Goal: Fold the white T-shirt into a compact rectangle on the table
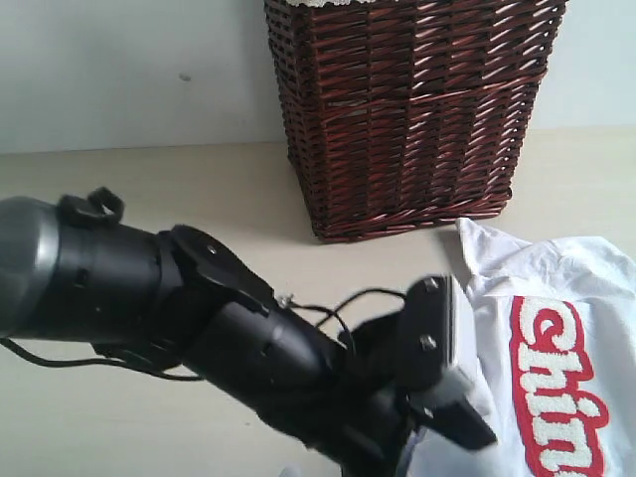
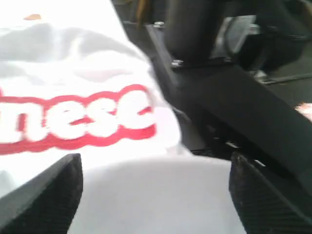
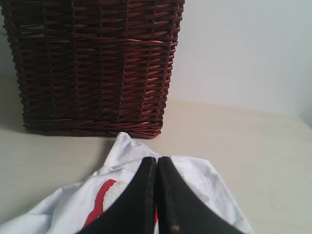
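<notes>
**Scene at a mid-fold moment.** The T-shirt (image 1: pixel 542 273) lies on the near right part of the table (image 1: pixel 149 189), print side up, with the red-edged lettering (image 1: pixel 556 388) running toward the near edge. Its far corner comes up just in front of the basket (image 1: pixel 407 109); whether the two touch cannot be told.

**Progress (judged).** The cloth is rumpled and its outline irregular, with a pointed corner at the far side, so no compact rectangle is formed yet. In the left wrist view a plain white layer lies across the shirt beside the lettering, perhaps a flap already turned over. How many folds are done cannot be read, as the shirt runs out of view on the right and near sides. The remaining folds and the squaring-up look to be left.

**Left gripper** (image 2: pixel 156 195). It reaches in from the left to the shirt's left edge. The fingers (image 2: pixel 48 195) stand wide apart with nothing clamped, and the white cloth lies just beyond and between them.

**Right gripper** (image 3: pixel 157 168). It is clenched, the jaws pressed flat together with no cloth visible between them. It hangs over the shirt, pointing toward the far side, with the basket beyond it.
</notes>
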